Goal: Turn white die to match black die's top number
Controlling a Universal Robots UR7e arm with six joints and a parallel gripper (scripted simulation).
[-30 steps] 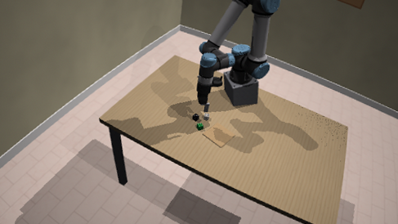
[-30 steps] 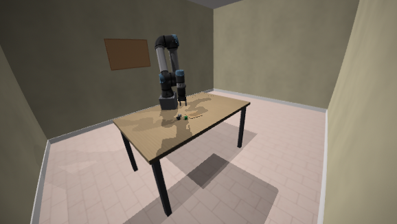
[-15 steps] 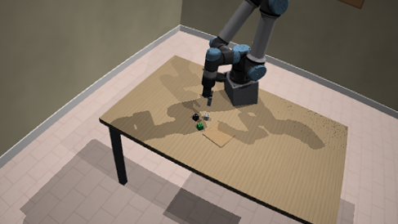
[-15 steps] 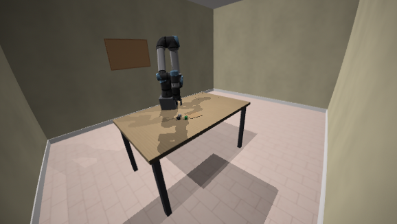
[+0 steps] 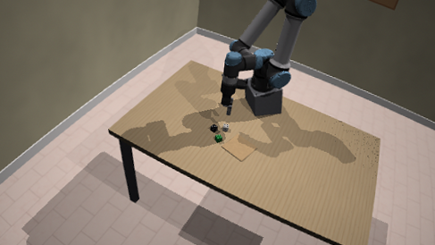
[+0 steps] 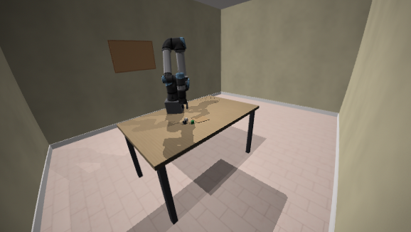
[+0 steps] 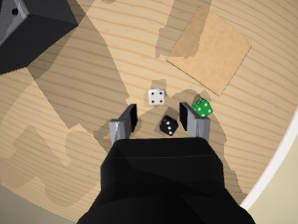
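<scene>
The white die lies on the bare table, off the mat, with four pips on top in the wrist view; it also shows in the top view. The black die lies close by, also seen in the top view; its top number is too small to read surely. The tan mat lies flat beside the dice, also in the top view. My gripper is open and empty, hanging above the table. In the wrist view the black die appears between the fingers, far below them.
A green die lies by the mat's near corner, also in the top view. The robot's grey base stands behind the dice. The table's edge runs to the right in the wrist view.
</scene>
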